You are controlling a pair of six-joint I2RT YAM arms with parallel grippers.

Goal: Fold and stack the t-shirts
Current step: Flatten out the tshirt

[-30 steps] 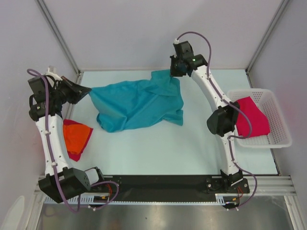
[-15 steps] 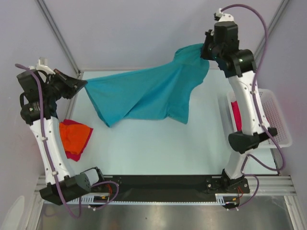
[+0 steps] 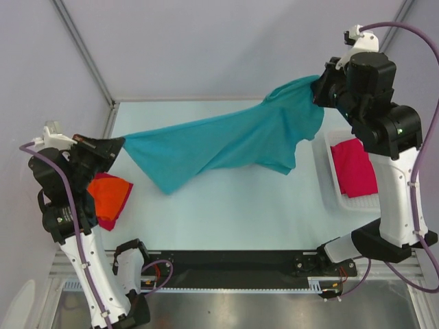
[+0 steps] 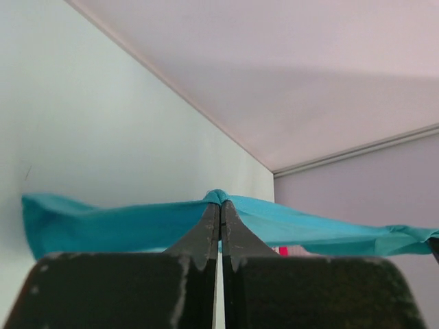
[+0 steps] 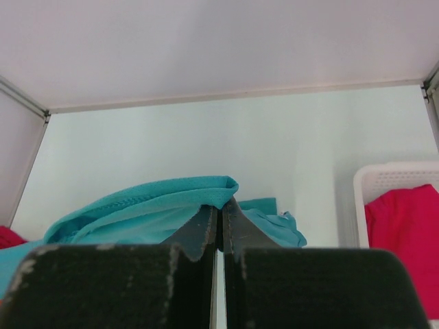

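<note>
With both pincers clamped on it, teal shirt (image 3: 226,144) hangs stretched between them above the bench (image 3: 233,205).

- Left pincer (image 3: 118,142): fully closed, a small tuck of teal cloth nipped at the tips, high at the left edge.
- Right pincer (image 3: 319,88): fully closed on a stitched edge, raised high at the far right.
- Long axis runs left to right across nearly the whole bench, climbing toward the right. Neither arm is nearer, since each owns one end.
- Lower edge droops in a point toward the left third. It's close to the bench, can't tell if it's touching.

My read: the lay-down turns on that slope. The right end has a little further to drop than the left, so the ends won't land together unless levelled first.

Orange shirt (image 3: 110,194) lies on a dark red shirt (image 3: 106,221) just nearside of the left pincer. Pink shirt (image 3: 353,168) sits in the basket (image 3: 328,179), below the right pincer.

Hard to make out:
- Which parts are gripped (hem, sleeve or shoulder), because the cloth is bunched at both ends.
- No neck label visible.
- Dark red is mostly covered by the orange.
- Right arm hides the basket's right part.
</note>
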